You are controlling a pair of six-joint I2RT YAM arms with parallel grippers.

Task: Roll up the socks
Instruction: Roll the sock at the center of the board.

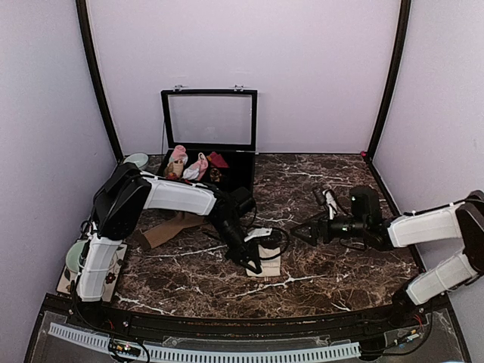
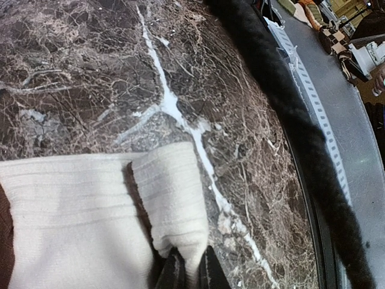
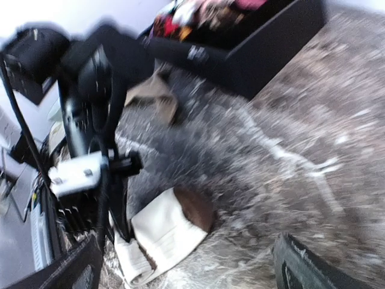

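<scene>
Your left claw (image 1: pixel 253 263) is pinched on the cream sock (image 1: pixel 270 257) low at center frame on the surface (image 1: pixel 333 280), your right claw (image 1: pixel 313 216) spreads wide and empty just right of it, and the tan sock (image 1: pixel 170 229) lies farther up at left.

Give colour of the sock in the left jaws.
The sock is cream with a dark brown patch; left wrist view shows it best.

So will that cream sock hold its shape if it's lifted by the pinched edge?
Probably not. The cream sock looks like soft ribbed knit, folded over where the left tool pinches it, so it should droop. Lying thin and flat, it is likely light. Pushed, it would probably bunch rather than slide.
</scene>
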